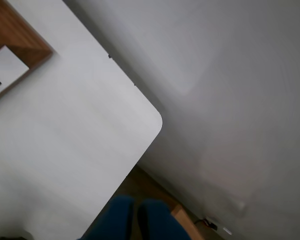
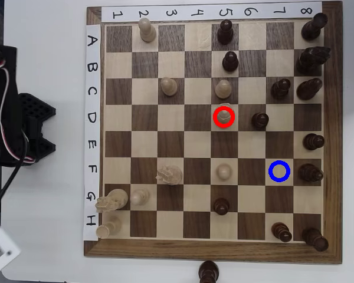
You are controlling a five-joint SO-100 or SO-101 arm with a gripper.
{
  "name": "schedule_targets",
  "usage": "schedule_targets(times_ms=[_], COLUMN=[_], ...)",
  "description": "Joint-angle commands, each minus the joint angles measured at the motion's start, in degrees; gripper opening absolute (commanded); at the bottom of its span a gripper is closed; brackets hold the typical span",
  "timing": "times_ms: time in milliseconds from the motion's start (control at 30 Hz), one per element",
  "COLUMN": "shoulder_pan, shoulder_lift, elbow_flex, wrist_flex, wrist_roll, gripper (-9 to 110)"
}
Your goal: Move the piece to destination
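Overhead view: the small cream wooden chess piece (image 2: 223,114) stands upright inside a red ring (image 2: 223,117) on row D, column 5. The destination, a thin blue ring (image 2: 279,171) on row F, column 7, is empty. Nothing is yet moved. The gripper shows at the bottom of the other view, its fingers shut.

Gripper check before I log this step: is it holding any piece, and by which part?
No piece: the gripper is shut with nothing between its fingertips. The light piece stands alone inside the red ring; the blue ring is empty.
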Motion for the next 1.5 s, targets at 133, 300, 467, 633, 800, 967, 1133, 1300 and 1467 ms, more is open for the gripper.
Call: schedule_targets(times_ms=[133, 300, 467, 633, 800, 967, 1133, 1300, 1467], shoulder_pan=[-12.83, -20.39, -28.56, -35.51, -44.47, -54.23, -66.53, -78.49, -87.19], shoulder_lift=[-16.61, -22.06, -29.62, -32.70, -33.66, -35.07, -37.53, -43.07, -49.48], elbow_flex=[-38.06, -48.34, -60.82, -64.95, -65.65, -65.21, -63.72, -66.09, -69.08], wrist_flex=[8.26, 10.90, 15.47, 15.56, 15.56, 15.64, 15.64, 15.38, 15.56], wrist_roll=[25.14, 32.34, 37.00, 39.29, 47.29, 49.04, 55.02, 66.62, 68.47], gripper=[3, 2, 3, 0, 0, 0, 0, 0, 0])
